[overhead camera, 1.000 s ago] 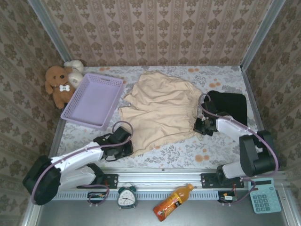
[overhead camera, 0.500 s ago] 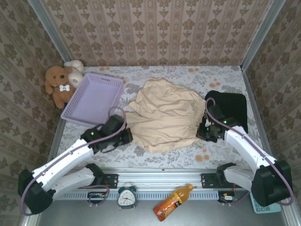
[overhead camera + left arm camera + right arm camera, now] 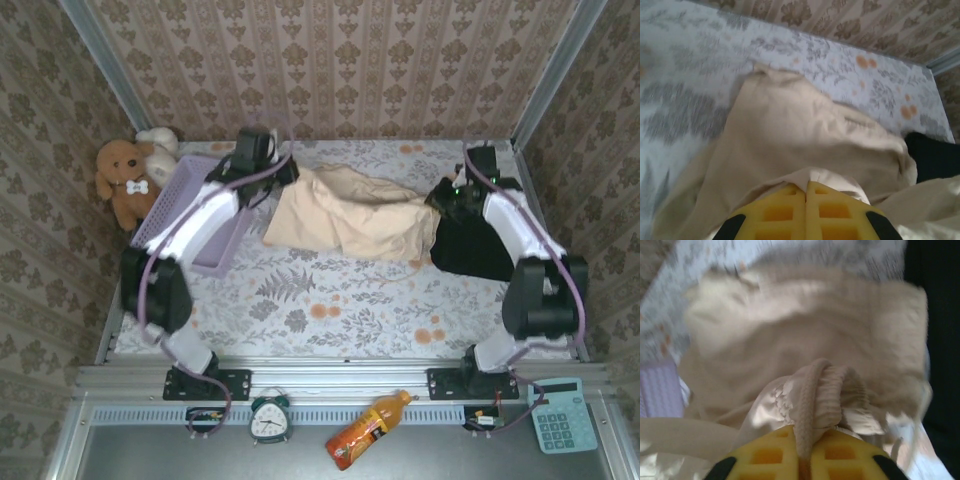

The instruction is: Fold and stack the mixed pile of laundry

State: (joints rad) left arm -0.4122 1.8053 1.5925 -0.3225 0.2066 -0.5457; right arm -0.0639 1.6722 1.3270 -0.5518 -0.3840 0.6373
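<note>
Both arms reach out to the far side of the counter (image 3: 330,300).

Left pincer (image 3: 806,187): clenched, pads pressed together with a fold of the cream garment (image 3: 345,215) coming out from between them. From above it sits at the garment's left end, beside the lavender basket (image 3: 175,200).

Right pincer (image 3: 802,432): grasping the same garment. The gathered, ribbed edge runs straight down into the slot between my pads, bunched into a thick cord. The hold looks wider than on the left.

Cream garment: slung between my two holds across the far half of the counter, rumpled and sagging in the middle, not yet flat. Its right end touches the black garment (image 3: 480,245).

Why held this way, as I judge it: taking one edge at both ends lets me keep that edge straight, so the cloth can be laid over itself in a clean fold instead of a heap. Holding by the gathered band gives the right side something thick to bite on.

Black garment: lies at the right of the counter under my right arm, fairly flat and squared. I read it as the base for the stack, which would explain why the cream piece is being worked close beside it.

Teddy bears (image 3: 122,175) sit in the far left corner, well apart from the cloth.

Risk: the slack middle may crease when the cloth is lowered.
</note>
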